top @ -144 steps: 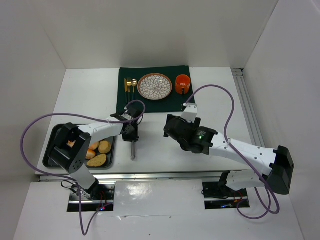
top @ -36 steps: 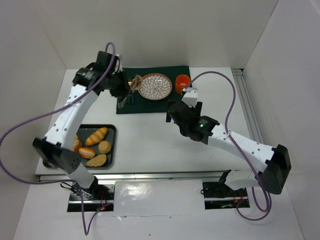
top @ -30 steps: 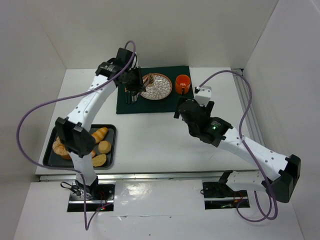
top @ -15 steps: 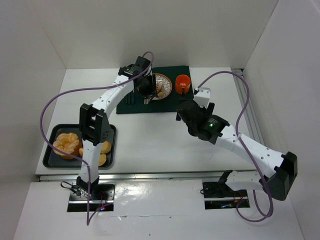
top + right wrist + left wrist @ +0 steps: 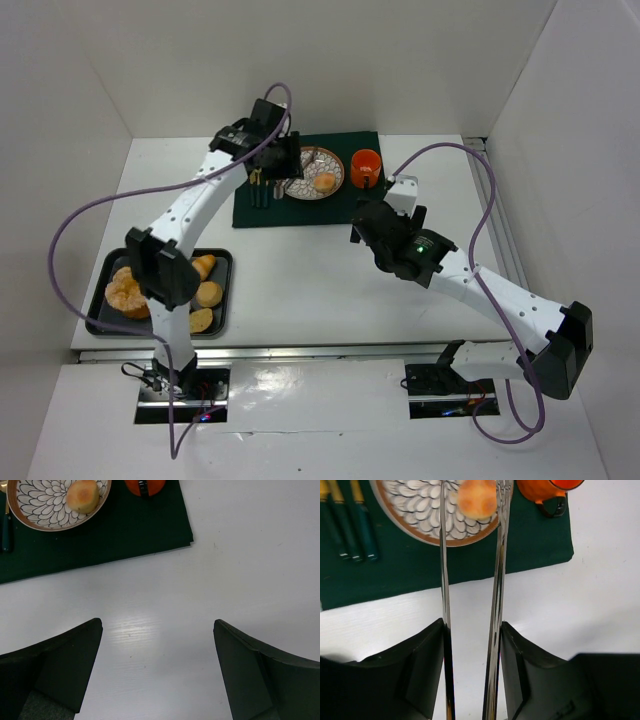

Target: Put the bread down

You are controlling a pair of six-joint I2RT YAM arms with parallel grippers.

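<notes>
A round bread roll (image 5: pixel 325 181) lies on the patterned plate (image 5: pixel 300 185) on the green mat; it also shows in the left wrist view (image 5: pixel 477 499) and the right wrist view (image 5: pixel 82 496). My left gripper (image 5: pixel 282 165) (image 5: pixel 472 630) is part open, holding a pair of metal tongs (image 5: pixel 497 580), which reach over the plate. The tong arms stand apart, the roll lying clear of their tips. My right gripper (image 5: pixel 365 225) (image 5: pixel 157 625) hangs open over bare white table just in front of the mat, holding nothing.
An orange cup (image 5: pixel 365 167) stands right of the plate and cutlery (image 5: pixel 260 188) lies left of it on the green mat (image 5: pixel 300 208). A black tray (image 5: pixel 100 325) at the near left holds several more breads (image 5: pixel 125 293).
The left arm carried the roll in the tongs from the tray side to the plate. The tongs have spread and the roll now lies on the plate. The right arm moved up and toward the mat.
</notes>
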